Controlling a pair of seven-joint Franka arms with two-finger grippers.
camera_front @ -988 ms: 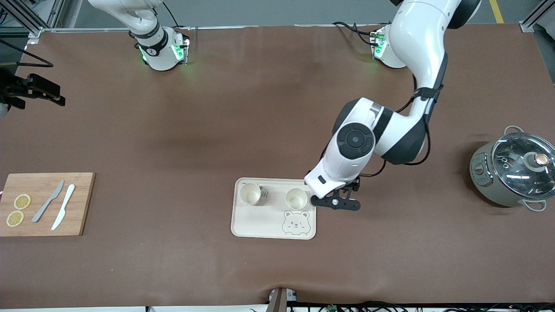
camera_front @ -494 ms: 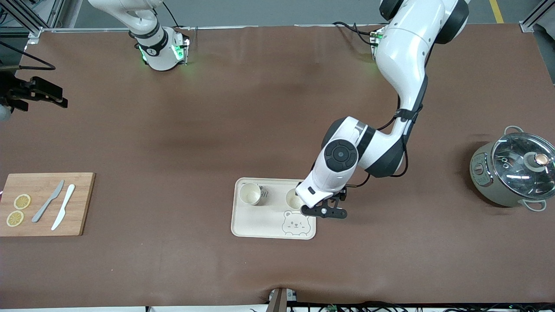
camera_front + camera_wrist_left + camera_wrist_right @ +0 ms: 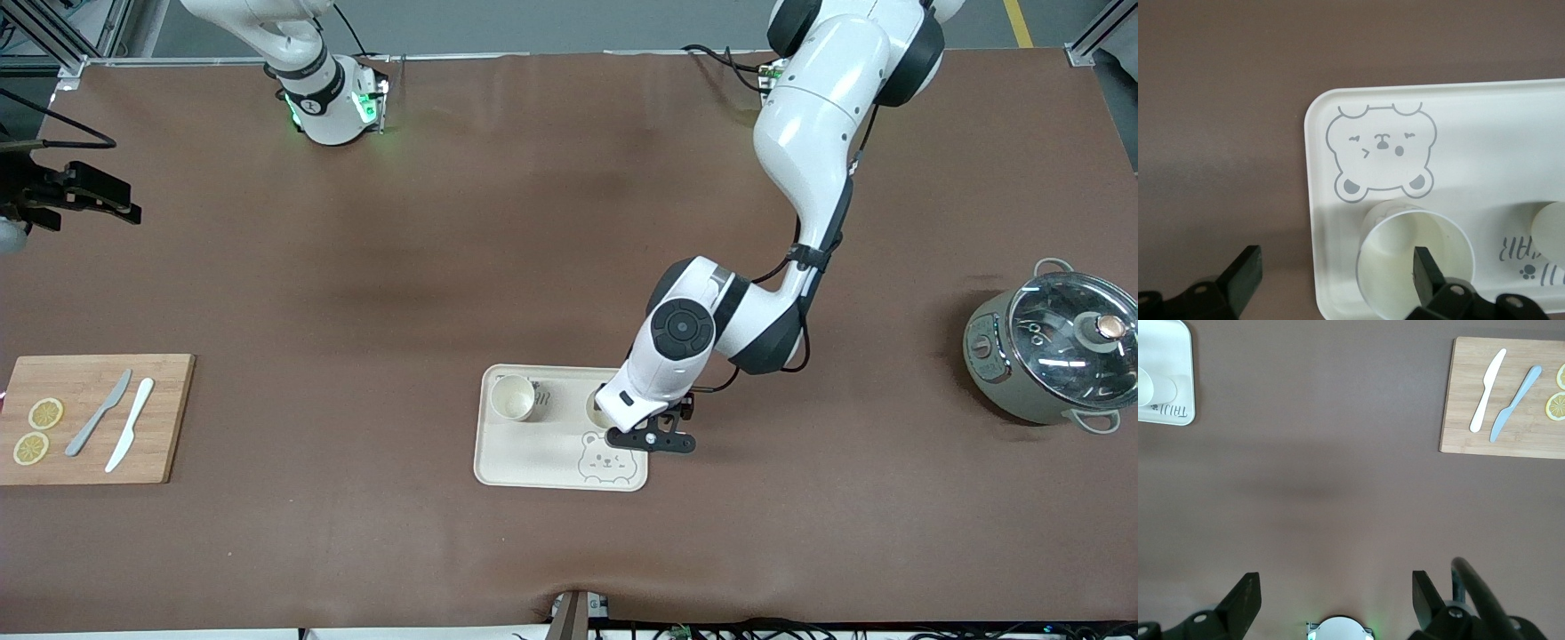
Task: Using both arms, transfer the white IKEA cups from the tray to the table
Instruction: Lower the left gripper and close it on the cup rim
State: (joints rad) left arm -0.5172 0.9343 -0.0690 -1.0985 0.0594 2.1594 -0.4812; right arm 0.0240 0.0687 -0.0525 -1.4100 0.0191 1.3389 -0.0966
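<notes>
front view shows the brown table (image 3: 444,267) spanning the whole scene, with the left arm (image 3: 800,133) reaching from its base down over the bear-printed tray (image 3: 498,462). the right arm (image 3: 302,71) waits up near its base, and its right gripper (image 3: 1335,603) hangs high over bare table at the right arm's end, fingers spread wide with nothing between them.

toward the left arm's end of the table stands the grey-green pot (image 3: 1045,347) with a glass lid, well apart from the tray. at the right arm's end lies the wooden cutting board (image 3: 169,418), carrying a grey knife (image 3: 98,412), a white knife (image 3: 130,425) beside it, and two lemon slices (image 3: 37,430).

the tray sits about midway along the table, nearer the front camera than both bases. both white cups stand upright on it, along the tray's edge farther from the camera. the free cup (image 3: 513,396) stands alone toward the right arm's end of the tray, beside some printed lettering. the second cup (image 3: 1415,263) stands just beside the printed bear face (image 3: 1381,150), and in the front view it is mostly hidden under the left arm's wrist.

left gripper (image 3: 1331,283) is low over that second cup with its fingers spread: one fingertip (image 3: 1426,273) is at the cup's mouth, the other sits outside the tray's edge over the table, so the cup's wall lines up with the gap between them. whether a finger touches the cup cannot be told.
</notes>
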